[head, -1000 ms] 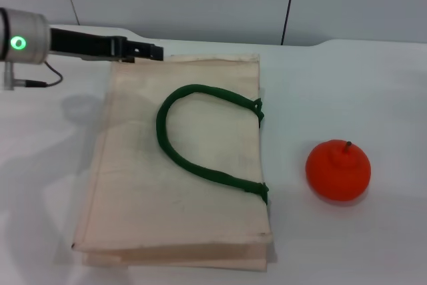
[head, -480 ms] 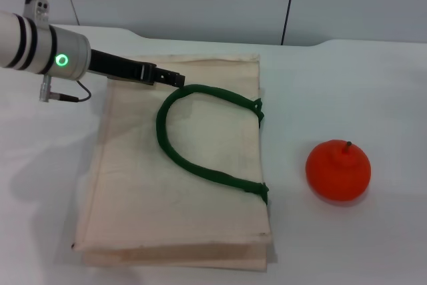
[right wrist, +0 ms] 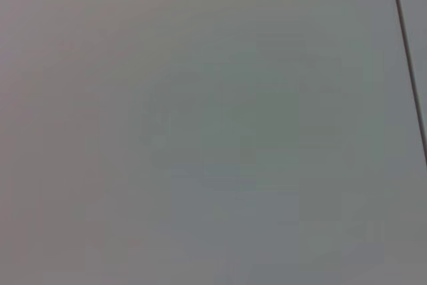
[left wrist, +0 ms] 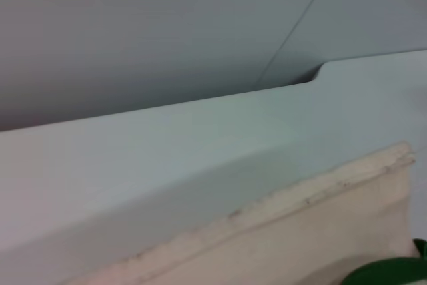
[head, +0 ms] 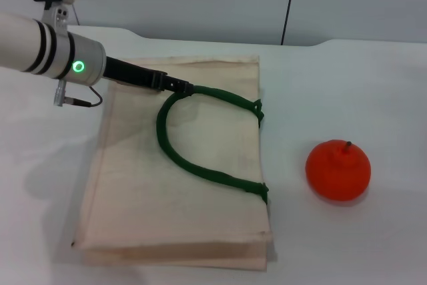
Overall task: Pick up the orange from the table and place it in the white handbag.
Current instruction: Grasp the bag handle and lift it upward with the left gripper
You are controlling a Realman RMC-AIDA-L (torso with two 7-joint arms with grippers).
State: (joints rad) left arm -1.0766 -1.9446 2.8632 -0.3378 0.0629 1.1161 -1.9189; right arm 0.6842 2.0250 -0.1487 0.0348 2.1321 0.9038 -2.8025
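The orange sits on the white table, to the right of the white handbag. The handbag lies flat, and its dark green handle loops across its top face. My left gripper reaches in from the left over the bag's far part, with its tip at the far bend of the handle. The left wrist view shows the bag's far edge, a bit of green handle and the table. The right gripper is out of view, and its wrist view shows only a grey wall.
A grey wall panel with a dark vertical seam stands behind the table's far edge. A thin cable hangs off the left arm's wrist above the bag's left edge.
My left arm has moved mostly down, toward the far bend of the green handle. The orange and the bag have not moved.
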